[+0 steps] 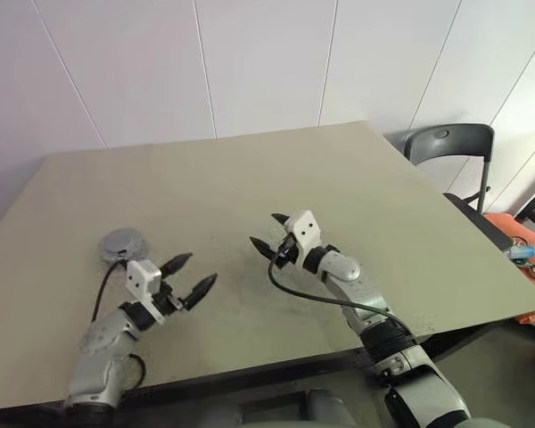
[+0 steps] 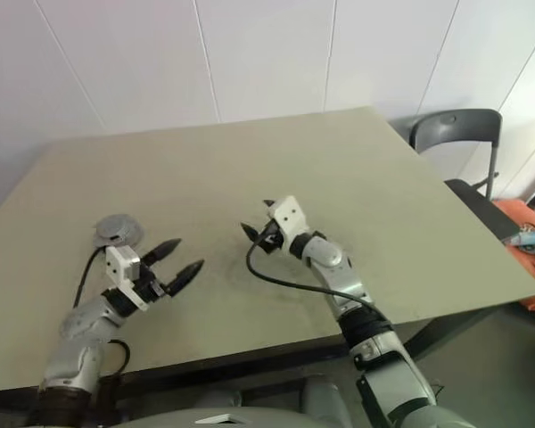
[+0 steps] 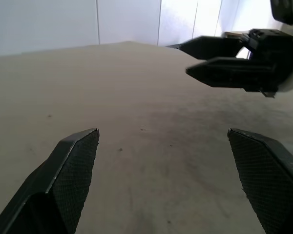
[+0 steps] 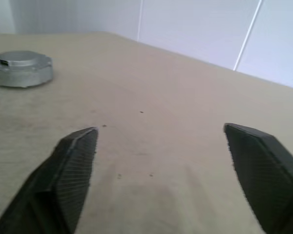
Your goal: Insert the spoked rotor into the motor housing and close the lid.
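Nearest the head camera: left gripper (image 1: 194, 275), fingers spread apart, nothing between them, hovering low over the beige surface (image 1: 250, 178) near its front edge. Right gripper (image 1: 270, 231) sits further in toward the middle, also spread wide and empty; the right wrist view confirms bare surface between its two fingers (image 4: 71, 170). The two grippers point roughly toward each other, with a bare patch of surface between them.

Task objects: one round grey metal piece, the lid (image 1: 123, 242), rests on the surface beside the left arm, just behind the left gripper's white mount. In the right wrist view it reads as a low ribbed cap with a flat top (image 4: 21, 68). Neither copper windings nor the spoked rotor can be made out anywhere on the surface. Judgement: the lid looks already seated on the motor housing with the rotor inside, since no loose parts remain and both grippers are released. Cannot confirm from these views whether the lid is fully seated or merely resting on top.

Remaining work, if any: a check of the seating.

Writing: no brand or label legible. A small raised rectangular mark on the lid top is too small to read.

Off-surface: dark chair (image 1: 450, 147) behind the right corner.
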Action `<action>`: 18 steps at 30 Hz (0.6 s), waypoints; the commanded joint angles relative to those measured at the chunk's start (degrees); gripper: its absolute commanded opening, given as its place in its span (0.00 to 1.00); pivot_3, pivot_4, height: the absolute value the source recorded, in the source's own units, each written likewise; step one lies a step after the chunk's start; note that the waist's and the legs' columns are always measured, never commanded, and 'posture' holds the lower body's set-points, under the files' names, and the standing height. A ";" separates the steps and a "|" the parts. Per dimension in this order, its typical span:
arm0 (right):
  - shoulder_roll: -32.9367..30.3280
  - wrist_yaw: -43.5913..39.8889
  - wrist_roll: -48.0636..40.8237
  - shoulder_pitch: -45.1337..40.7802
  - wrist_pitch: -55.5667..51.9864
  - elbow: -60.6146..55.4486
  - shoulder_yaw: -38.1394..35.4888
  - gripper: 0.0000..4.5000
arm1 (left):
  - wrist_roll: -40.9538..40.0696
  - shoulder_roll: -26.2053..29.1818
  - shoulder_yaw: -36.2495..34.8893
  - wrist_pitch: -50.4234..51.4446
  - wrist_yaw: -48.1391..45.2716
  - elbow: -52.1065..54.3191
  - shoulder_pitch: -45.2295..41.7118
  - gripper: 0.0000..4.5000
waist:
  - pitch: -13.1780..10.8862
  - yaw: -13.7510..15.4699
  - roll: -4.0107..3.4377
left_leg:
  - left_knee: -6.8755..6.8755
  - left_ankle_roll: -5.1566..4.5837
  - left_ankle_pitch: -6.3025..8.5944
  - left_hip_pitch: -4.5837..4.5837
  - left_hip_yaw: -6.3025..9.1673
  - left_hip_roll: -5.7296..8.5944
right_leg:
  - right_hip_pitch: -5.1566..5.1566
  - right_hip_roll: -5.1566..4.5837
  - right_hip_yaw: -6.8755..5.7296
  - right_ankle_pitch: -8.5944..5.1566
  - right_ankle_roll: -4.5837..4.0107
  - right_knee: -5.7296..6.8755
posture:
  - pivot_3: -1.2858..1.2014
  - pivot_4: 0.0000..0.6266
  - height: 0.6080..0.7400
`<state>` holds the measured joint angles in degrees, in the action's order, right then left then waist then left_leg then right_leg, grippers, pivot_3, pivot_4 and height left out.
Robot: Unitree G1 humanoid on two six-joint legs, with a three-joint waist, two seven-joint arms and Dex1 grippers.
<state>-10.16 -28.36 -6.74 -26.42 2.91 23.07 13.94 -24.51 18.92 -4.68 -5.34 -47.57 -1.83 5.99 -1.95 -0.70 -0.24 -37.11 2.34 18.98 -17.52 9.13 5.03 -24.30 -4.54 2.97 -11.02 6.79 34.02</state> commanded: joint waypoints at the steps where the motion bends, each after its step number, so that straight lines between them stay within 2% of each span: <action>1: 0.18 0.01 0.05 -2.12 -0.36 1.72 -2.68 0.99 | 3.25 -1.97 1.99 -1.89 4.06 6.75 1.69 1.00 | -0.03 0.07 -0.03 | 0.00 0.00 0.00 0.00 0.00 0.00 | 0.00 0.00 0.00 0.00 0.00 0.00 | 0.52 0.00 1.00; 7: 0.00 -6.14 -3.05 -0.70 -4.70 0.36 -3.80 0.99 | 6.16 -3.53 2.69 -2.77 8.97 13.20 6.69 1.00 | -0.07 -0.11 -0.09 | 0.00 0.00 0.00 0.02 -0.03 -0.02 | 0.01 0.02 0.01 -0.04 0.04 0.02 | 0.52 0.00 1.00; 11: -0.59 -10.75 -4.64 2.01 -8.91 -3.89 -3.25 0.99 | 2.60 -0.86 0.07 -0.53 8.15 16.00 6.55 1.00 | -0.10 0.09 -0.09 | 0.00 -0.01 0.00 0.01 -0.01 -0.02 | 0.02 0.02 0.00 -0.10 -0.02 0.01 | 0.52 0.00 1.00; 18: -0.84 -11.94 -4.21 3.11 -12.23 -7.44 -3.84 0.99 | -3.15 4.53 -5.12 3.61 6.15 14.27 0.66 1.00 | -0.13 -0.04 -0.12 | -0.04 -0.01 0.00 0.04 -0.04 -0.02 | 0.05 0.03 -0.01 -0.15 -0.09 0.03 | 0.52 0.00 1.00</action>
<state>-10.87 -39.90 -10.32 -22.58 -9.25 18.54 10.81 -25.77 22.40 -8.13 -2.90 -41.05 11.39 8.13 -2.08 -0.74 -0.36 -37.14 2.33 18.98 -17.48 9.09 5.01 -24.25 -4.51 2.96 -11.15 6.71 34.05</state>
